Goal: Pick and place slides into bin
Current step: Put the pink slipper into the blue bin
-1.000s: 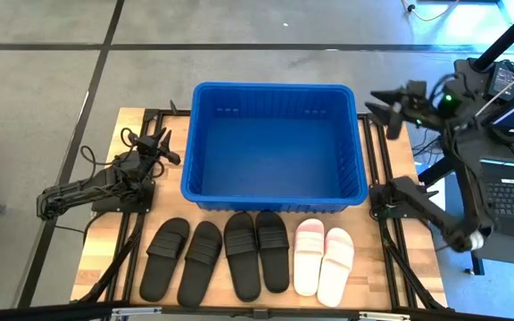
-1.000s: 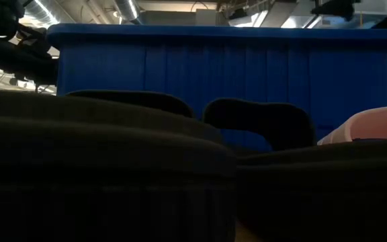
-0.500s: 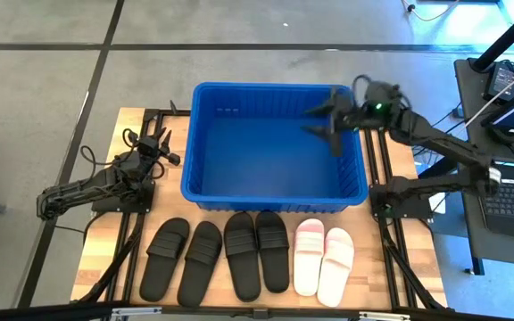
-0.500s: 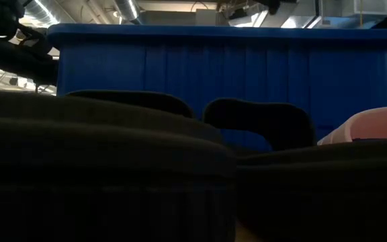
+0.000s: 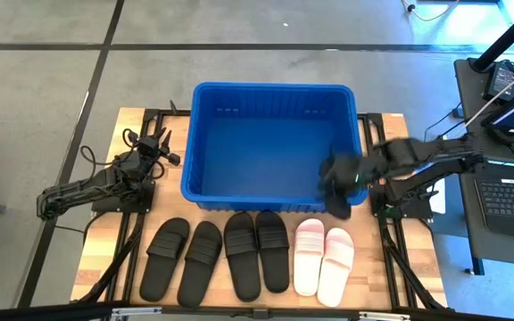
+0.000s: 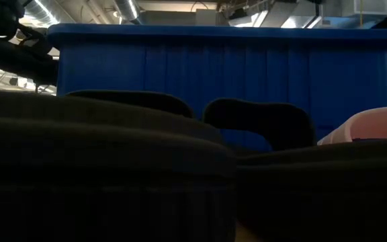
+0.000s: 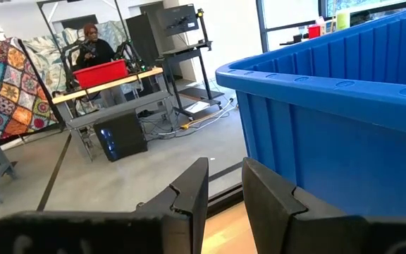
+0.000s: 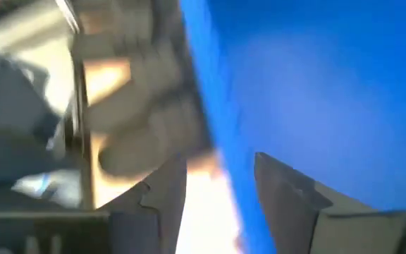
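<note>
From my screen, nearest the front edge of the tabletop (image 5: 400,267) lie the slides in one row: four black slides (image 5: 217,254) to the left and the two pink-white slides (image 5: 324,257) at the right end. Bare wood shows on both flanks of the row and just a narrow strip between the toes and the bin (image 5: 275,147). The bin sits right behind them, bright blue, with nothing that I can see on its floor. Open room is mostly inside that bin and along the tabletop strips to either side of it.

The right gripper (image 5: 337,187) hangs over the bin's near right corner, just above the rim and close to the pink-white pair. It is smeared by motion, and its wrist view is a blur of blue wall and pale wood; the jaws stand apart there with nothing between them.

The left gripper (image 5: 154,147) rests beside the bin's left wall, clear of the slides. Its jaws are nearly closed, a slim gap, gripping nothing.

The low view is mostly blocked by dark straps, with one pink edge cut off at the right. A person (image 7: 94,46) sits far off in the room.
</note>
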You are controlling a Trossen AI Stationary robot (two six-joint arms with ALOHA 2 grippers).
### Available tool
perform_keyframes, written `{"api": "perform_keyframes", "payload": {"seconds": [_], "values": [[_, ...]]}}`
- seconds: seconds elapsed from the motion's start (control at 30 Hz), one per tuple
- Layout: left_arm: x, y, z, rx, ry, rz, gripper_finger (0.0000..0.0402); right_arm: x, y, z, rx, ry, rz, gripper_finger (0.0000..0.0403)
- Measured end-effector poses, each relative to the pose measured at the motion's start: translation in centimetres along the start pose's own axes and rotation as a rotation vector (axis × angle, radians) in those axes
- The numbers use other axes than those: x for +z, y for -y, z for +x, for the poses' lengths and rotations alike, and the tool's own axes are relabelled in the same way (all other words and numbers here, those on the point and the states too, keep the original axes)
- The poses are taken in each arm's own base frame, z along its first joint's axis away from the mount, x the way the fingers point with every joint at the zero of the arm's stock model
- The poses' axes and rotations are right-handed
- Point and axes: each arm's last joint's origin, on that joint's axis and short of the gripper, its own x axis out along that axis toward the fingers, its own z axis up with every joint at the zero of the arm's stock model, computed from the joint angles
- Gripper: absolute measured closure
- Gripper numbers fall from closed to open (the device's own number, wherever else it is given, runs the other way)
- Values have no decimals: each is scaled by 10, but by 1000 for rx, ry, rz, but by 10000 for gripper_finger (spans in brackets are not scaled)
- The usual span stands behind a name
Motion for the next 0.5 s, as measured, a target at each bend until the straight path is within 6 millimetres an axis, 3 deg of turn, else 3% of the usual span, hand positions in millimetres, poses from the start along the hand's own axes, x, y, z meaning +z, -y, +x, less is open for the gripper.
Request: {"api": "perform_keyframes", "payload": {"seconds": [0.2, 0.5], "values": [[0, 0, 0, 0, 0, 0, 319, -42, -39, 27, -91, -316, 224, 260], [0, 0, 0, 0, 0, 1, 319, -75, -95, 78, -116, -401, 304, 274]]}}
